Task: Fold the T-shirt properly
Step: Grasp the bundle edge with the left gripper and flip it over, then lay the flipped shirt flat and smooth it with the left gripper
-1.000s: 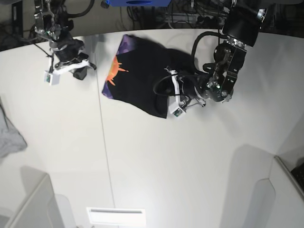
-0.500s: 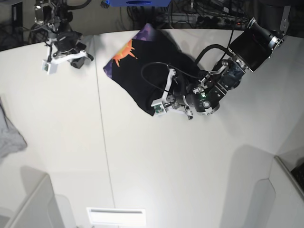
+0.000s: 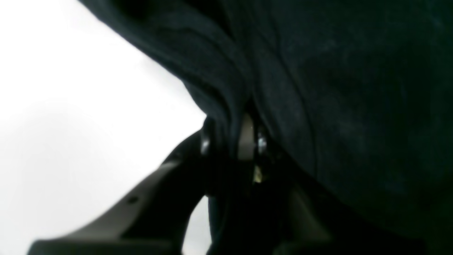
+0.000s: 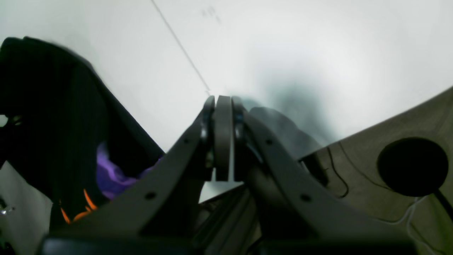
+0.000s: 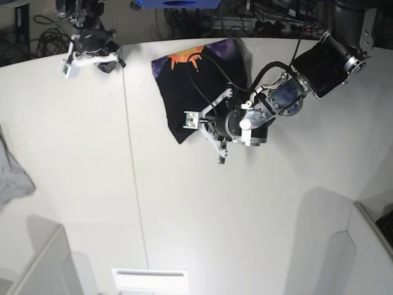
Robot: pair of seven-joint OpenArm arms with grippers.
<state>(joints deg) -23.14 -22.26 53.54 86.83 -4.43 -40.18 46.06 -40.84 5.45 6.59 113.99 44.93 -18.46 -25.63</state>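
Over table (image 5: 184, 215), left gripper (image 3: 230, 138) pinching T-shirt (image 5: 202, 80) (arm low), right gripper (image 4: 223, 134) closed empty.

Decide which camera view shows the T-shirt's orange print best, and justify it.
The base view: the T-shirt is partly lifted off the table, orange print at its far edge. The right wrist view shows only slivers of orange and purple; the left wrist view shows just dark cloth pinched in the left gripper.

I see open tabletop (image 5: 202, 215) front and centre | T-shirt (image 5: 202, 80) and left arm block rear centre | small grey cloth (image 5: 11, 175) at my far-right edge
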